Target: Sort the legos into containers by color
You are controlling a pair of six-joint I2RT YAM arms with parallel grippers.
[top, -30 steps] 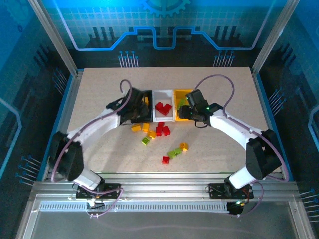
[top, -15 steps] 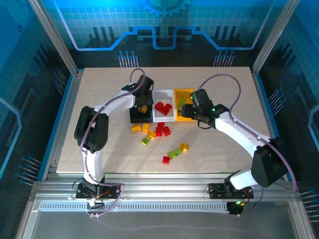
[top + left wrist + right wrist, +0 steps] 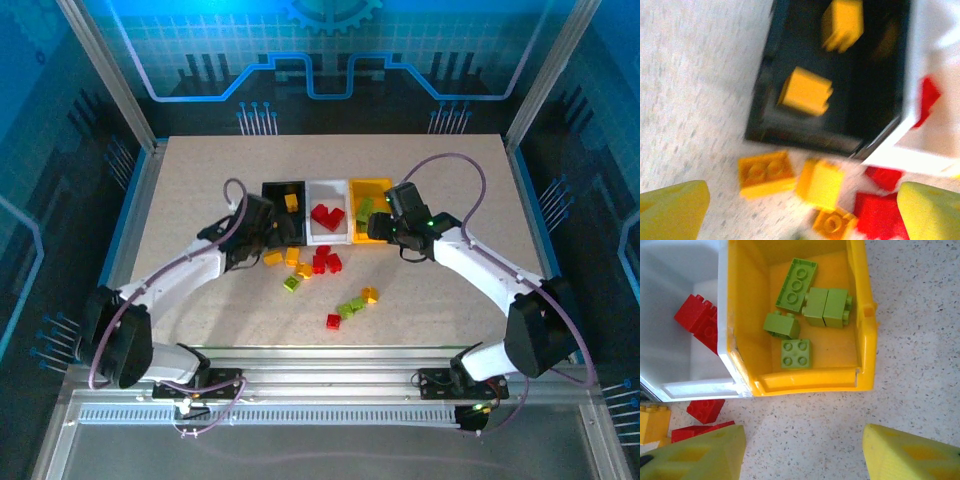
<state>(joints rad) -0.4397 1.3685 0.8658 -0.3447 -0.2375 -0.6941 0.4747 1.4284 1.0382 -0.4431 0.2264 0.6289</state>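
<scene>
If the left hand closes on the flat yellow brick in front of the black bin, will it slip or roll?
Probably stiff and light: the yellow brick looks like hard plastic, small beside the black bin. Its flat shape should not roll; the smooth sides might slip.

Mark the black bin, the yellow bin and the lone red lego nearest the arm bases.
black bin [image 3: 805, 137]: left wrist view, on its near wall.
yellow bin [image 3: 810, 380]: right wrist view, on its near wall.
lone red lego [image 3: 333, 321]: top external view, on its top face.

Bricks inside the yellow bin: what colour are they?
The bricks are lime green, clearest in the right wrist view.
</scene>
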